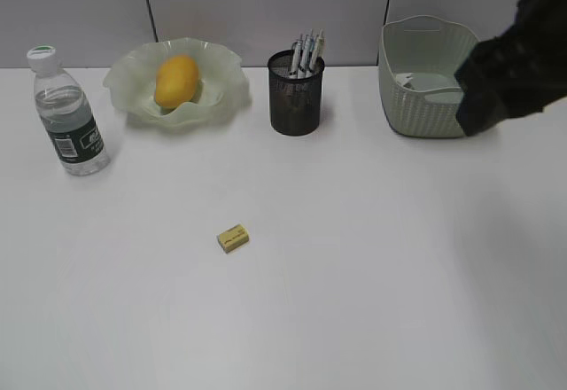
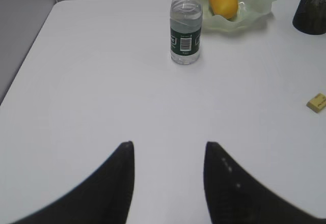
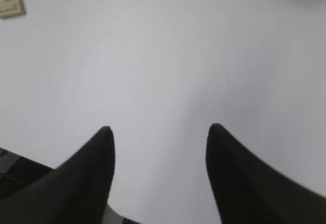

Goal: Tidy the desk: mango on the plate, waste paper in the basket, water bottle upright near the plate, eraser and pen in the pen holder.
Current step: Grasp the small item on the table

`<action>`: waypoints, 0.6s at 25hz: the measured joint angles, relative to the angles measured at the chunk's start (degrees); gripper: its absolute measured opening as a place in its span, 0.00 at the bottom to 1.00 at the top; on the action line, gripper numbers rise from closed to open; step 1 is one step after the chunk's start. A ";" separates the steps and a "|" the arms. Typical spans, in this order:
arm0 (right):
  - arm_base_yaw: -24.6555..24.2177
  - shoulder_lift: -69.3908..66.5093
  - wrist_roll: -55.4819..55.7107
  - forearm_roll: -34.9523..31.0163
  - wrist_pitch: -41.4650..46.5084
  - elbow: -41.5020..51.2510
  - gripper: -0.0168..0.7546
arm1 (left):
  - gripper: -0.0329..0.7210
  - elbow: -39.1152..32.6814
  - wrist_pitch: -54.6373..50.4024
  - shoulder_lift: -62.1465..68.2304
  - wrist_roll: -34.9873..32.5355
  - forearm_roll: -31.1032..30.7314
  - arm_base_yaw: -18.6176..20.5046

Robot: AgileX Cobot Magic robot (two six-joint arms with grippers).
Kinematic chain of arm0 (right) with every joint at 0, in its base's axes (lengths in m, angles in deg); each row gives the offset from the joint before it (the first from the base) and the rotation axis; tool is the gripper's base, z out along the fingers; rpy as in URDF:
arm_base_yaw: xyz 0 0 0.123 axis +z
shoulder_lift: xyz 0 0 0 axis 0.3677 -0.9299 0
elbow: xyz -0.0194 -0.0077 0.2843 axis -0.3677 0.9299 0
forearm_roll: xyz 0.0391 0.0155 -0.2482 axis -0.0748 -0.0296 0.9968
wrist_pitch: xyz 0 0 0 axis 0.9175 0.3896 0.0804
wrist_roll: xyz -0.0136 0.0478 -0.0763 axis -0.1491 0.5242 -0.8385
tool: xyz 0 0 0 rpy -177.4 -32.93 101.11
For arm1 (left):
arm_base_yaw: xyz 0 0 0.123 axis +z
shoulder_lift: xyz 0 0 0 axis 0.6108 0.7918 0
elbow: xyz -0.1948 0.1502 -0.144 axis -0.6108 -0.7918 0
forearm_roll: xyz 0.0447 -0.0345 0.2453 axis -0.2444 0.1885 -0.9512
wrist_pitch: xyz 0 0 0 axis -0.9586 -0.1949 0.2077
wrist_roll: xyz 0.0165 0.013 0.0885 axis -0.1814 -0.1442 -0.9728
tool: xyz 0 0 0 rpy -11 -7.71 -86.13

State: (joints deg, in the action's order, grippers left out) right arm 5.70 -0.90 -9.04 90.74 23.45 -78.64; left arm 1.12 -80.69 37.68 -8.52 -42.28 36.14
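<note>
Eraser far upper-left of right claw.

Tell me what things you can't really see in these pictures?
- Inside of the basket: exterior view, its right side is covered by a dark blurry arm, so I cannot tell if paper lies inside.
- Pen holder: left wrist view, cut off by the top right edge.
- Eraser: right wrist view, its print is too blurry to read.
- Water bottle: left wrist view, the cap is cut off by the top edge.
</note>
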 joint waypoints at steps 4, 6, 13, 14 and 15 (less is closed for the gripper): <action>0.00 8.68 -0.07 -0.06 -1.37 8.14 0.67 | 0.50 0.00 0.00 0.00 0.00 0.00 0.00; 0.00 13.61 -0.07 -0.12 -1.49 11.37 0.70 | 0.50 0.00 0.00 0.00 0.00 0.00 0.00; 0.00 33.08 -0.07 -1.33 -1.37 22.03 0.71 | 0.50 0.00 0.00 0.00 0.00 0.00 0.00; 0.00 36.39 -0.07 -1.33 -1.37 23.65 0.71 | 0.50 0.00 0.00 0.00 0.00 0.00 0.00; 0.00 38.85 -0.12 -1.35 -1.29 24.91 0.71 | 0.50 0.00 0.00 0.00 0.00 0.00 0.00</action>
State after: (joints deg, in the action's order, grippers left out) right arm 5.70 37.96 -9.16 89.39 22.17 -53.73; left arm 1.12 -80.69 37.68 -8.52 -42.28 36.14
